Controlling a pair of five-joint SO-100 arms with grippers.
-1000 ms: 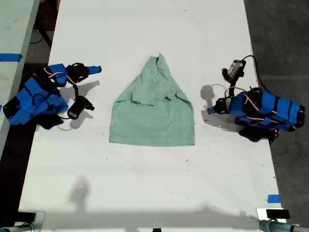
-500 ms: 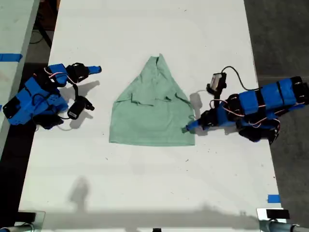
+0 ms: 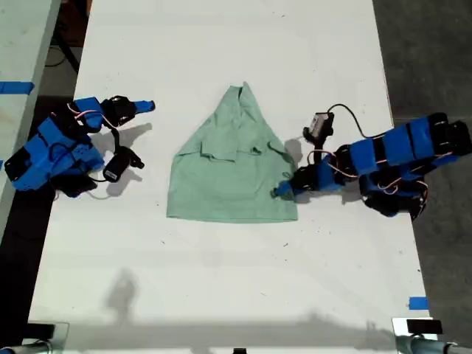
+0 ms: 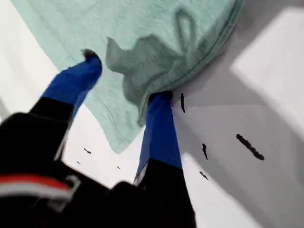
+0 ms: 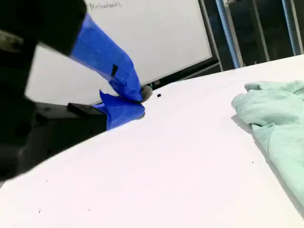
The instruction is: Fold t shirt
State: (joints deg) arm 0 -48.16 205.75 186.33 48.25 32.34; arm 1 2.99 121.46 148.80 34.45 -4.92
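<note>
The pale mint-green t shirt (image 3: 232,166) lies wrinkled on the white table (image 3: 221,280), its upper part gathered to a point. My first gripper (image 3: 282,192) reaches in from the exterior view's right to the shirt's lower right edge. In the first wrist view my first gripper (image 4: 123,83) is open. One blue finger (image 4: 78,78) rests over the t shirt (image 4: 133,28). The other finger has its tip under the lifted hem. My second gripper (image 3: 144,107) rests at the exterior view's left, apart from the shirt. Its blue jaws are shut on nothing (image 5: 135,100), and the t shirt (image 5: 278,128) lies beyond.
Blue tape marks sit at the exterior view's lower right (image 3: 417,302) and on a neighbouring table at the left (image 3: 15,87). Small black specks (image 4: 247,145) dot the table near my first gripper. A whiteboard (image 5: 152,38) stands behind the table.
My first arm has stretched out from the exterior view's right and brought its gripper to the shirt's lower right edge. The second arm and the shirt have not moved.
</note>
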